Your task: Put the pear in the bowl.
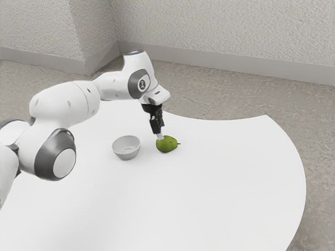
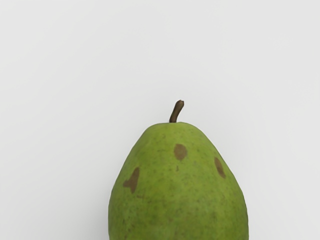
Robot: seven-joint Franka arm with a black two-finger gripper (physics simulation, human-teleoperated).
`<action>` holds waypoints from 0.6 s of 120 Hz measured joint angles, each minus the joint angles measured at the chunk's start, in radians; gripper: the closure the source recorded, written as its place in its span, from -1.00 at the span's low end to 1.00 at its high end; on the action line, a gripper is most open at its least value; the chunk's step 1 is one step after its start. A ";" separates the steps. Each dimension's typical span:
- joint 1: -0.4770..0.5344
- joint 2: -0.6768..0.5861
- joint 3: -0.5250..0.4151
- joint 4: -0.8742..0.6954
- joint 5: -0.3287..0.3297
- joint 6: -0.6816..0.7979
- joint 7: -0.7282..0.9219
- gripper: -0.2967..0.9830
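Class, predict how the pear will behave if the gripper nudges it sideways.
The pear would likely roll, since its body is rounded and lies on its side. Its taper may make it curve. The thin stem looks likeliest to snap.

Bare table (image 1: 209, 188) lies between the pear (image 1: 168, 145) and the bowl (image 1: 126, 148), with open air above that gap where the gripper (image 1: 160, 137) could pass, the bowl's raised wall being the obstacle at its far side. Free room also flanks the pear and reaches past its stem (image 2: 176, 111), while the pear's body stands in the way at the gripper's lower end.
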 joint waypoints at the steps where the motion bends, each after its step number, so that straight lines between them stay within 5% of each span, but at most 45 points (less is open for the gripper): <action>1: 0.000 0.003 0.000 0.000 -0.002 0.002 0.002 -0.53; 72: -0.006 0.083 -0.004 -0.015 -0.083 0.080 0.108 -0.53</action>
